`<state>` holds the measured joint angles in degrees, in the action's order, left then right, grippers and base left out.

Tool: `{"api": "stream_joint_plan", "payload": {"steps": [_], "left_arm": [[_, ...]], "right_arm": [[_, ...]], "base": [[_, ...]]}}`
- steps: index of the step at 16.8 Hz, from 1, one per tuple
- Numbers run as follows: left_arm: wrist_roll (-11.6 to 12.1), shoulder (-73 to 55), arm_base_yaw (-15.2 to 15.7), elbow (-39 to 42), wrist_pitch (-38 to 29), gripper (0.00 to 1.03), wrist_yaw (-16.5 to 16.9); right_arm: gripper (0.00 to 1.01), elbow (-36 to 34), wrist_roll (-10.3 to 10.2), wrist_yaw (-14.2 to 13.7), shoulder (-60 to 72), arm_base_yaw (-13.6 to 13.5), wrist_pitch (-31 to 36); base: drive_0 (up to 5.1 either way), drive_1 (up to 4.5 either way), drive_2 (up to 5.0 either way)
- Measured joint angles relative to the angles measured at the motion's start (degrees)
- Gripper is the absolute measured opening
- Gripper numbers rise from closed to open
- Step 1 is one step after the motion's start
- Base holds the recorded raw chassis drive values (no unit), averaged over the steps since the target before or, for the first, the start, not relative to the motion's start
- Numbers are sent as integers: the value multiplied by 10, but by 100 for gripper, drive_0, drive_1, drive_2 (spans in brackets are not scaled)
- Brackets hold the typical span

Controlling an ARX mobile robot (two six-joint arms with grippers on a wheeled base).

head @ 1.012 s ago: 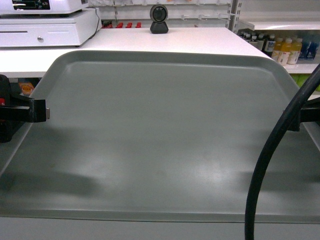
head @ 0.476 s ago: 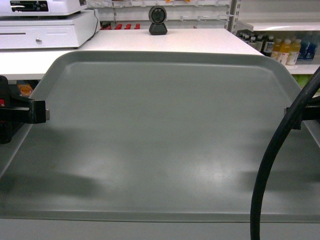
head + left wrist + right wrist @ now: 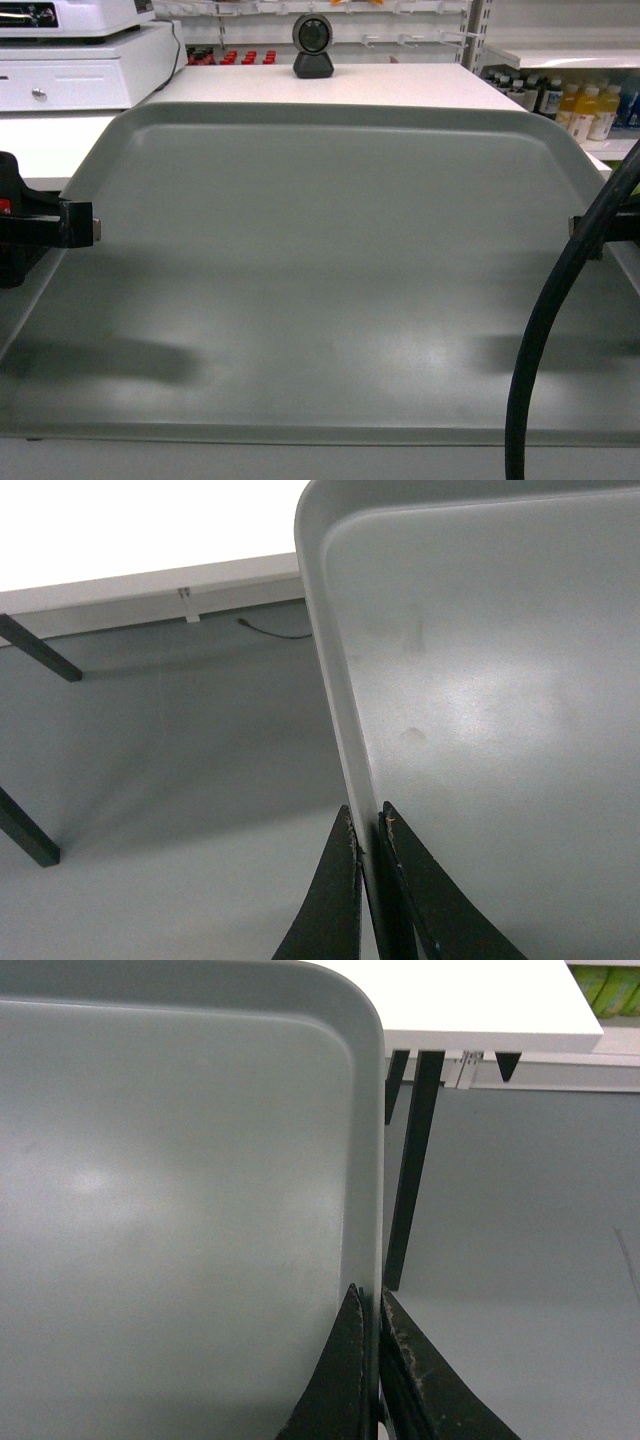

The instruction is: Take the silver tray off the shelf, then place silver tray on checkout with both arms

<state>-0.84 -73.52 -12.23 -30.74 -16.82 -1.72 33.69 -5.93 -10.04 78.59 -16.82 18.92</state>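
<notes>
Up close, silver tray [image 3: 320, 280] fills most of the head view, held level off the floor, far edge just short of or over the checkout [image 3: 400, 85] front edge, can't tell which. Left gripper [image 3: 368, 835] pinched tight on tray's left rim, bottom centre of left wrist view, one finger inside the rim, one outside. Right gripper [image 3: 370, 1310] same on the right rim, jaws closed onto it, bottom centre of right wrist view. Thick black cable [image 3: 545, 330] curves down lower right of head view, in front of tray. Beyond tray, white checkout top with black legs [image 3: 405, 1170] under it. Scanner [image 3: 313, 45] stands top centre. White cash register [image 3: 70, 50] upper left. Bottles [image 3: 580, 105] on shelving upper right.
</notes>
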Motion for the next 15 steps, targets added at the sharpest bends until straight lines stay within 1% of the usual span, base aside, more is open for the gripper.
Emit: {"api": "stream_joint_plan", "payload": {"steps": [15], "left_arm": [[0,-2,0,0,2,3,0]], "right_arm": [[2,0,0,0,0,0,-2]], "base": [[-1,415,-418]]}}
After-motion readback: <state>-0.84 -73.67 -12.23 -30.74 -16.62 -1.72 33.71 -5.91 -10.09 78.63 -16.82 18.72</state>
